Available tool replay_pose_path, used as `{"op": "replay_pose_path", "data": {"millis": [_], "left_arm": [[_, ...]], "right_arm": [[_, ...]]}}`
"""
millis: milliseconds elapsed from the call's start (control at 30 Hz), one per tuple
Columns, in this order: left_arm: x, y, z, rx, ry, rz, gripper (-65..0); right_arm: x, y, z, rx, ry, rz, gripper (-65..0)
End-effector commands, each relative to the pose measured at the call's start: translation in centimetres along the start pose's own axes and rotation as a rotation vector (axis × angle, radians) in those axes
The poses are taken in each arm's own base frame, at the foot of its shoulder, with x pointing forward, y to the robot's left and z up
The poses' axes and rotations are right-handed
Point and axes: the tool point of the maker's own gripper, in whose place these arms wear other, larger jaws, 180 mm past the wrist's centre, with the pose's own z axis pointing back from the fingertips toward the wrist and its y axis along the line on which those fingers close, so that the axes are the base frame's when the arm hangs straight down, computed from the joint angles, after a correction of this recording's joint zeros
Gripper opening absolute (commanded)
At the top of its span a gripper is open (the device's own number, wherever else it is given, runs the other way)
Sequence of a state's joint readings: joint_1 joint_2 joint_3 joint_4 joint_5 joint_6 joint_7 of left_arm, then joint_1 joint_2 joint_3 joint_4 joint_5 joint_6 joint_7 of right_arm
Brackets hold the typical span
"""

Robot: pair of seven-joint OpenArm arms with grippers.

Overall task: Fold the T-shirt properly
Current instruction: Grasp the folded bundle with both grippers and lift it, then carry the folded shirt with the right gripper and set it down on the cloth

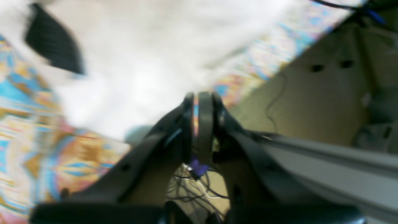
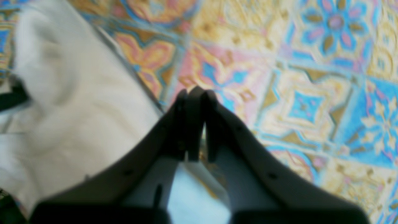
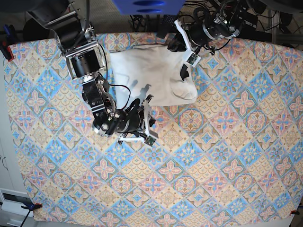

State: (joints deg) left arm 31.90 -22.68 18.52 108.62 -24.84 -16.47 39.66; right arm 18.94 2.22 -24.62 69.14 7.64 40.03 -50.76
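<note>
With left claw (image 3: 184, 74) and right claw (image 2: 199, 93) clenched over and beside T-shirt (image 3: 156, 80), wrinkles should be smoothed gently.

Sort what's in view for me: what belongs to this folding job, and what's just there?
Job:
- white T-shirt
- left gripper
- right gripper

Just there:
- patterned tablecloth
- loose cables

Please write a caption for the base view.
Two robot arms reach over a white T-shirt on a patterned tablecloth.
</note>
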Motion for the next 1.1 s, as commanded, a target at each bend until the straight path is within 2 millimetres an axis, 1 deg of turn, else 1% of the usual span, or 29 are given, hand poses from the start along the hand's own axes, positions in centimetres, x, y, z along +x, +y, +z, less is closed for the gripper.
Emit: {"op": "replay_pose_path", "data": {"millis": [0, 67, 100, 167, 233, 300, 400, 467, 533, 600, 633, 733, 833, 900, 967, 1067], "left_arm": [[0.1, -0.3, 0.0, -0.017, -0.006, -0.001, -63.2], [0.0, 0.2, -0.2, -0.009, 0.004, -0.001, -63.2], [-0.2, 0.6, -0.4, -0.004, 0.010, 0.001, -63.2], [-0.2, 1.6, -1.0, 0.012, 0.021, 0.001, -63.2], [-0.5, 2.6, -1.5, 0.028, 0.036, 0.006, -63.2], [-0.5, 3.5, -1.9, 0.042, 0.043, 0.006, -63.2], [-0.2, 4.8, -2.3, 0.066, 0.048, -0.009, -63.2], [-0.1, 5.9, -2.6, 0.101, 0.063, -0.044, -63.2], [-0.1, 6.9, -2.8, 0.131, 0.076, -0.072, -63.1], [0.3, 7.9, -3.2, 0.155, 0.083, -0.092, -63.1], [0.6, 8.1, -3.5, 0.155, 0.083, -0.099, -63.1], [1.5, 8.4, -4.4, 0.151, 0.084, -0.130, -63.1], [2.8, 9.0, -4.8, 0.158, 0.069, -0.148, -63.1], [4.7, 9.6, -4.9, 0.170, 0.037, -0.164, -63.1], [6.6, 9.5, -5.3, 0.172, 0.001, -0.172, -63.1], [8.7, 10.4, -6.0, 0.185, -0.026, -0.175, -63.1]], "right_arm": [[2.5, -1.1, 0.4, -0.015, -0.063, 0.011, -63.1], [1.7, -1.7, -0.2, -0.025, -0.041, 0.013, -63.1], [0.9, -1.9, -0.6, -0.032, -0.013, 0.017, -63.1], [-1.5, -2.1, -1.5, -0.037, 0.063, 0.021, -63.1], [-3.7, -2.2, -2.0, -0.042, 0.139, 0.028, -63.1], [-4.9, -2.3, -2.1, -0.048, 0.178, 0.038, -63.1], [-5.8, -2.1, -2.1, -0.046, 0.200, 0.033, -63.1], [-8.9, -2.2, -1.5, -0.050, 0.254, 0.022, -63.1], [-10.1, -2.3, -0.6, -0.068, 0.272, 0.033, -63.1], [-12.0, -2.5, 0.9, -0.095, 0.308, 0.051, -63.1], [-12.7, -2.5, 1.6, -0.107, 0.320, 0.064, -63.1], [-14.0, -2.1, 3.6, -0.143, 0.344, 0.101, -63.1], [-15.0, -1.8, 5.5, -0.171, 0.371, 0.139, -63.1], [-15.5, -1.5, 6.6, -0.185, 0.380, 0.162, -63.1], [-16.2, -0.9, 7.4, -0.187, 0.385, 0.180, -63.2], [-16.7, 0.2, 8.3, -0.185, 0.383, 0.204, -63.2]]}}
